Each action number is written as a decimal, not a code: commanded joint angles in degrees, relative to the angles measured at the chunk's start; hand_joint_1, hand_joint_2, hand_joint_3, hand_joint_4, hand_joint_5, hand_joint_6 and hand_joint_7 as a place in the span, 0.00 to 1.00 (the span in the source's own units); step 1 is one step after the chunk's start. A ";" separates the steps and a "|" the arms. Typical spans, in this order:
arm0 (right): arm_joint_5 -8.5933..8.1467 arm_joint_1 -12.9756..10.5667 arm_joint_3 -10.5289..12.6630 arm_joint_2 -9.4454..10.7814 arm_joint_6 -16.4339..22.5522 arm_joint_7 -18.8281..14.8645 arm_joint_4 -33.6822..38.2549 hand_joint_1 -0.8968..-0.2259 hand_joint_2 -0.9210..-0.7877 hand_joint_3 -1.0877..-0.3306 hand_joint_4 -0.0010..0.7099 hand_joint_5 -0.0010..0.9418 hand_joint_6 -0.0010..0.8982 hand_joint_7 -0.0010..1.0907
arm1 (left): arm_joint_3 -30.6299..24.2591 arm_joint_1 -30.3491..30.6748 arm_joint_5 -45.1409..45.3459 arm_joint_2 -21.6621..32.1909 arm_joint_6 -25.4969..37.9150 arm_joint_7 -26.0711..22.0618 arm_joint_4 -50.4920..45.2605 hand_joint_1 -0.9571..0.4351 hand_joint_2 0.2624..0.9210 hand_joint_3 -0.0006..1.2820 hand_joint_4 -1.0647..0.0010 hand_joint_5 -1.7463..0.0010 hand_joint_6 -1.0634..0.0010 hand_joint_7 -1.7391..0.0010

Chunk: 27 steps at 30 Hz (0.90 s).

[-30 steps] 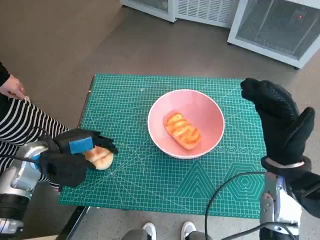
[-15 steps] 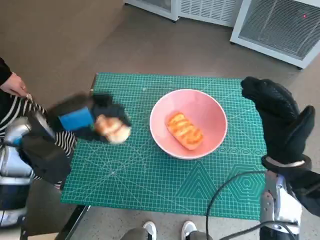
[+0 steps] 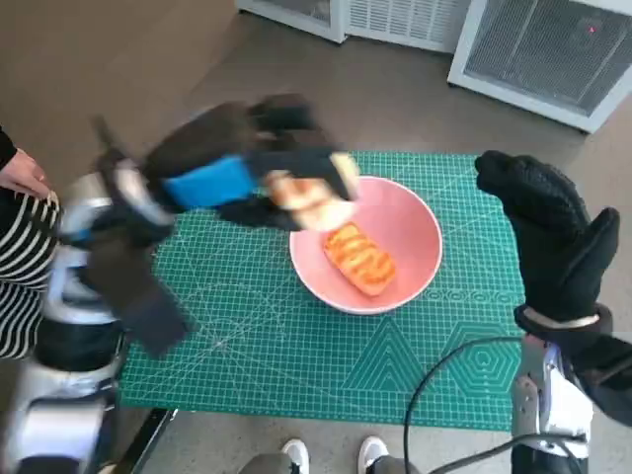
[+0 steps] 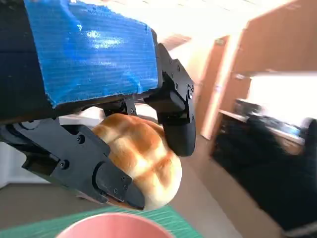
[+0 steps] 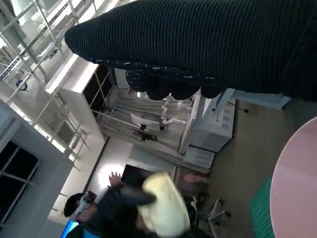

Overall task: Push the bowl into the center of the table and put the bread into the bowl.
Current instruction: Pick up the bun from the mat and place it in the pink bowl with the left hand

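Left robot hand (image 3: 232, 178): clamped round the bread roll (image 3: 308, 200), carried over the pink bowl (image 3: 400, 229) at its 10 o'clock rim.
Right robot hand (image 3: 553, 237): raised at the bowl's 3 o'clock, fingers apart, holding nothing.
Handling: the roll looked light, soft and squashable; a gentle hold across its sides suited it.
Long axis: roughly 10-to-4 o'clock, blur hid any more.
Bowl: mid-bench (image 3: 296, 365), second bread (image 3: 360, 259) already inside.

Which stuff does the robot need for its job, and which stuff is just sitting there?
For the job:
- pink bowl
- bread roll held by the left hand
- bread already in the bowl

Just there:
- green cutting mat
- white cabinets
- right hand, raised, holding nothing
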State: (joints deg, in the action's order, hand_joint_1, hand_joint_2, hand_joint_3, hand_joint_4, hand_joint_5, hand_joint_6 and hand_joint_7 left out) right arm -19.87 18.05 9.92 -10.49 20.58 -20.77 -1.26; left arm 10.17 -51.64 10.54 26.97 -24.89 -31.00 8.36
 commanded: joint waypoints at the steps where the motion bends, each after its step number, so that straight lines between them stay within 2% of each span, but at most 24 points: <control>1: 0.87 -1.14 -0.02 0.04 -0.01 0.24 0.56 0.29 0.00 0.56 0.20 0.00 0.08 0.43 | 2.79 -4.20 0.27 -2.94 -0.24 -1.92 6.32 0.69 0.97 0.03 0.30 0.38 0.33 0.37; 7: 0.27 -1.64 0.36 0.00 -0.30 0.44 -0.30 0.31 0.00 0.55 0.20 0.00 0.08 0.43 | 6.27 -8.91 1.77 -7.92 -4.39 -2.36 18.84 0.69 1.00 0.04 0.33 0.35 0.40 0.33; 18: 0.81 -2.03 0.42 0.16 -0.34 1.28 -0.99 0.31 0.00 0.55 0.20 0.00 0.07 0.43 | 11.42 -13.70 11.43 -13.25 -6.30 3.78 34.35 0.69 1.00 0.06 0.35 0.31 0.43 0.34; 20: 0.87 -2.04 0.39 0.22 -0.27 1.42 -0.95 0.30 0.00 0.55 0.20 0.00 0.07 0.42 | 12.05 -13.91 12.51 -13.94 -5.69 4.20 36.64 0.69 1.00 0.09 0.39 0.29 0.47 0.31; 22: 0.92 -2.07 0.34 0.26 -0.24 1.56 -0.99 0.30 0.00 0.55 0.21 0.00 0.07 0.42 | 12.80 -13.98 13.58 -14.29 -5.31 4.47 38.49 0.69 1.00 0.15 0.48 0.24 0.55 0.25; 23: 0.93 -2.10 0.30 0.28 -0.24 1.64 -1.05 0.30 0.00 0.55 0.21 0.00 0.07 0.42 | 13.10 -14.01 14.08 -14.40 -5.25 4.60 39.24 0.67 0.98 0.15 0.52 0.31 0.59 0.31; 25: 0.93 -2.10 0.28 0.27 -0.31 1.79 -1.15 0.30 0.00 0.55 0.21 0.01 0.07 0.42 | 13.89 -14.03 15.06 -14.71 -4.73 4.54 41.02 0.61 0.97 0.10 0.57 0.63 0.62 0.59; 26: 0.94 -2.06 0.28 0.24 -0.37 1.88 -1.19 0.30 0.00 0.55 0.21 0.01 0.07 0.42 | 14.06 -13.97 15.23 -14.81 -4.32 4.23 41.66 0.58 0.97 0.07 0.61 0.76 0.63 0.70; 27: 0.97 -2.04 0.27 0.24 -0.42 1.95 -1.25 0.30 0.00 0.55 0.21 0.01 0.07 0.42 | 14.15 -13.93 15.33 -14.86 -4.09 4.03 42.10 0.57 0.97 0.06 0.63 0.81 0.65 0.74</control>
State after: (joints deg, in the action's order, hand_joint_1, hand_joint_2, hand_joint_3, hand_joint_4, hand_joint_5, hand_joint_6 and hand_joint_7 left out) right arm -19.86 17.11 10.27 -10.49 20.85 -19.47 -2.41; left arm 23.63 -64.61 24.86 12.48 -29.83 -26.88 48.49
